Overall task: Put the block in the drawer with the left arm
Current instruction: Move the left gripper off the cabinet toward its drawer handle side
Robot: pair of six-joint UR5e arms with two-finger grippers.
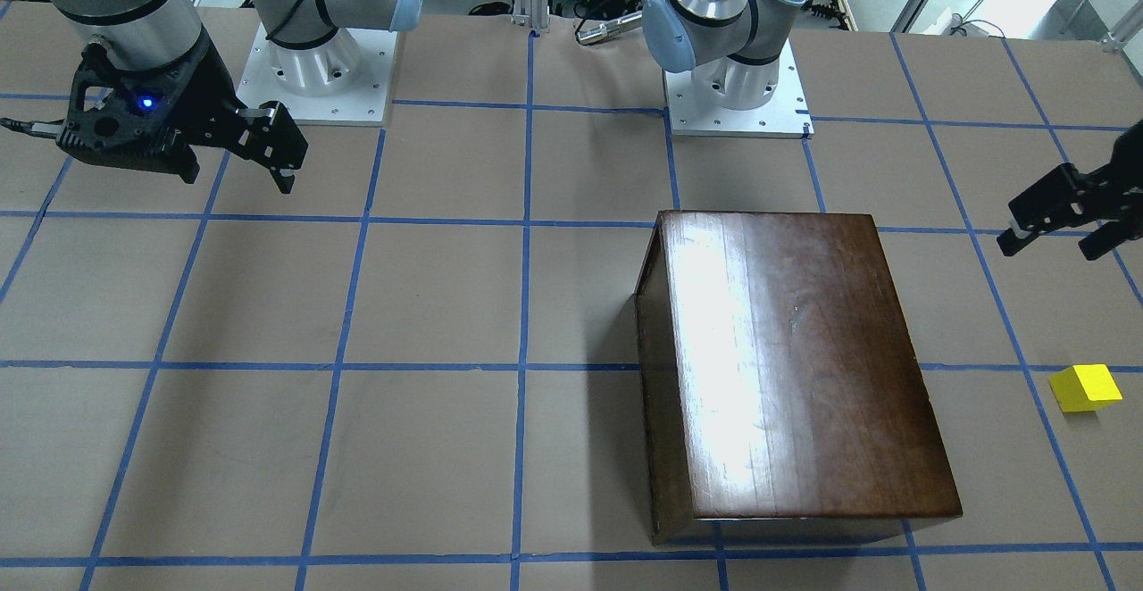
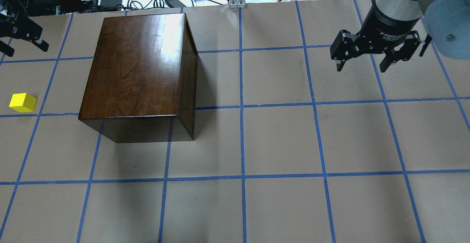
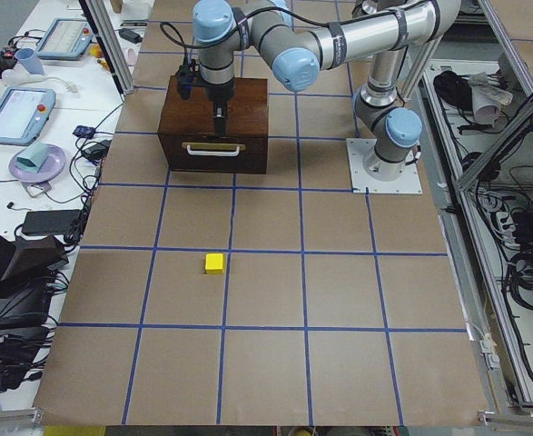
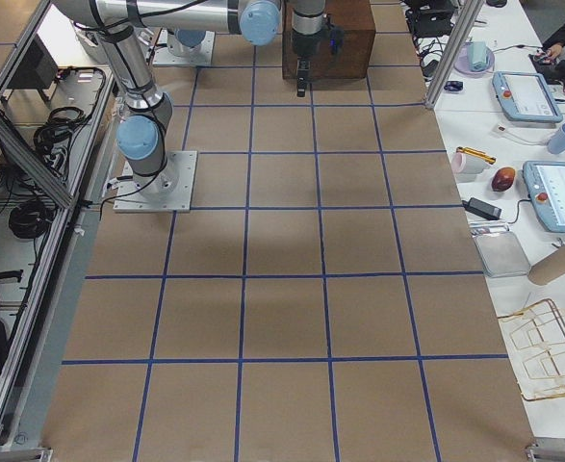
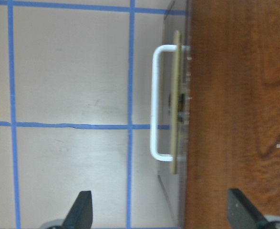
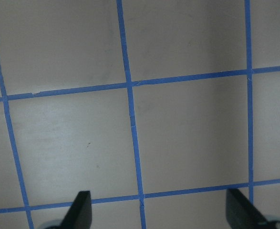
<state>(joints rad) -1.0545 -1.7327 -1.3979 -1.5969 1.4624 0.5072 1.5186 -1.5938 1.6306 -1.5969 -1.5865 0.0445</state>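
Far left on the tabletop [image 2: 279, 140], the block [image 2: 22, 102] sits untouched, well apart from the box [image 2: 137, 66]. So I judge the task is at its opening step. My left claw [image 2: 24, 47] hovers high, pointing straight down, fingers apart and empty, over the box edge where the drawer [image 3: 213, 156] is shut flush. Its pull [image 5: 154, 102] faces the block's side. Next I should descend onto the block. Far right, my right claw [image 2: 361, 66] hangs idle, also apart.

Yellow block [image 2: 22, 102] lies free; drawer [image 3: 213, 153] closed
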